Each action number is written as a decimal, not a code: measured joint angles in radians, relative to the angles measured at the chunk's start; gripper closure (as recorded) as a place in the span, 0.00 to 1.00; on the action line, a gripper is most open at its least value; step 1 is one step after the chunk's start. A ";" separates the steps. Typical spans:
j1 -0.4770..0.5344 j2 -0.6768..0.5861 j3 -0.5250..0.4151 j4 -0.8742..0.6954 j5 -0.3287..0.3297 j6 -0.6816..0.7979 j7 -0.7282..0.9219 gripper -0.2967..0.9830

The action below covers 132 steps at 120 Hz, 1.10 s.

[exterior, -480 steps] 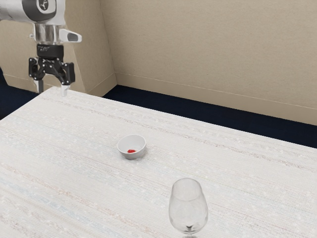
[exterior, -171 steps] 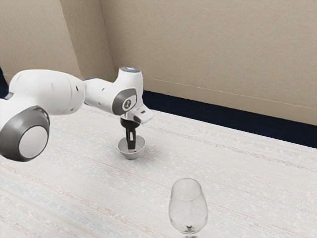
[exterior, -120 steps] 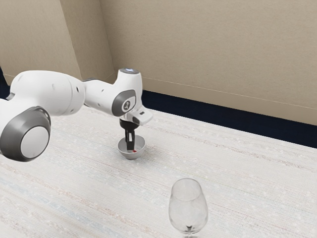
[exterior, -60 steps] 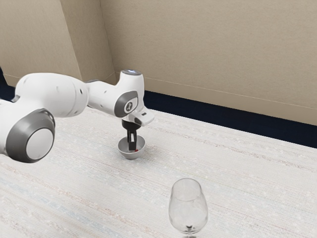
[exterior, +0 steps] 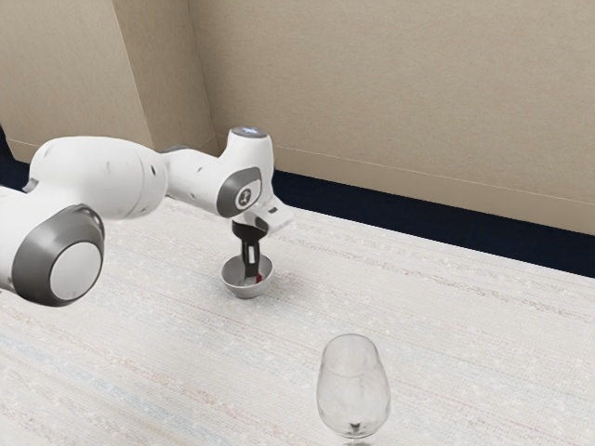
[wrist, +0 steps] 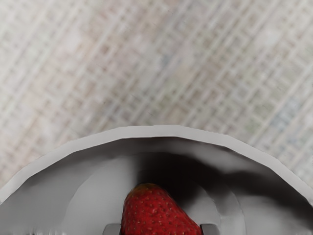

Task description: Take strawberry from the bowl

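Left to right in the exterior view, a bowl (exterior: 244,292) sits upright on the desk (exterior: 149,353), my end effector (exterior: 251,277) reaches down inside it, gripping the strawberry (wrist: 156,213) from 2 sides, and a glass (exterior: 353,390) stands well apart. The strawberry's taper could let it slip from a shallow hold as I lift; a sideways pull could catch and tip the bowl.

Beyond the pale, woven-looking table (exterior: 465,344) lies dark blue floor (exterior: 418,218) — and past it, a plain beige wall (exterior: 400,84) with a baseboard (exterior: 446,184).
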 joint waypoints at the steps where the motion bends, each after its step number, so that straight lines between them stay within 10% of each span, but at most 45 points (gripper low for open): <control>1: 0.000 -0.001 0.000 0.002 0.000 0.000 0.000 0.70; 118: -0.243 0.012 -0.085 0.096 0.006 -0.026 -0.023 0.74; 132: -0.245 0.018 -0.086 0.100 0.004 -0.029 -0.022 0.62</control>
